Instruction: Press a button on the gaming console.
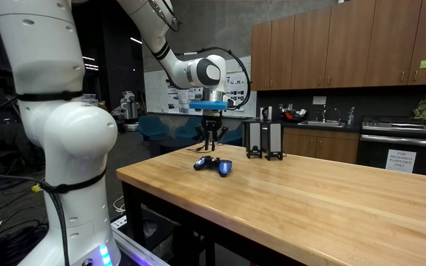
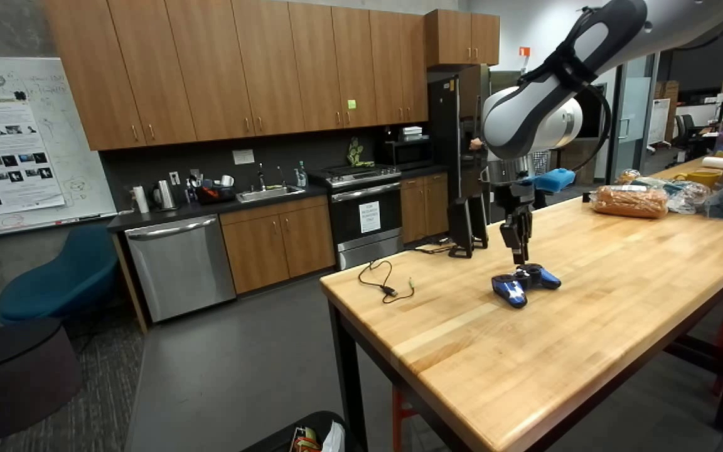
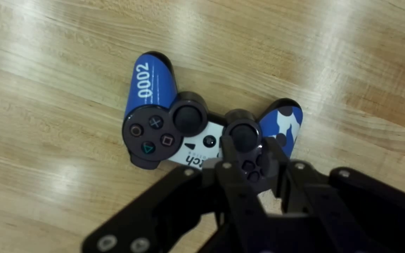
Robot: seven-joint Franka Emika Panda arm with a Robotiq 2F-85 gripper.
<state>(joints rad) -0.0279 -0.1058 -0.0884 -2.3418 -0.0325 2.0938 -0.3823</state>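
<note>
The gaming console is a black game controller with blue grips. It lies flat on the table in both exterior views (image 1: 215, 162) (image 2: 530, 275). In the wrist view the controller (image 3: 199, 138) shows its symbol buttons on the left and two thumbsticks facing up. My gripper (image 1: 209, 149) points straight down above the controller, its fingertips slightly apart with nothing between them. In an exterior view the gripper (image 2: 520, 258) appears close over it. In the wrist view the gripper (image 3: 248, 142) covers part of the direction-pad end; whether it touches cannot be told.
Two upright black speakers (image 1: 264, 140) stand on the wooden table (image 1: 309, 195) near the controller. A loose cable (image 2: 388, 290) lies near the table's corner. A bag of bread (image 2: 629, 201) and other bagged items sit at the table's far end.
</note>
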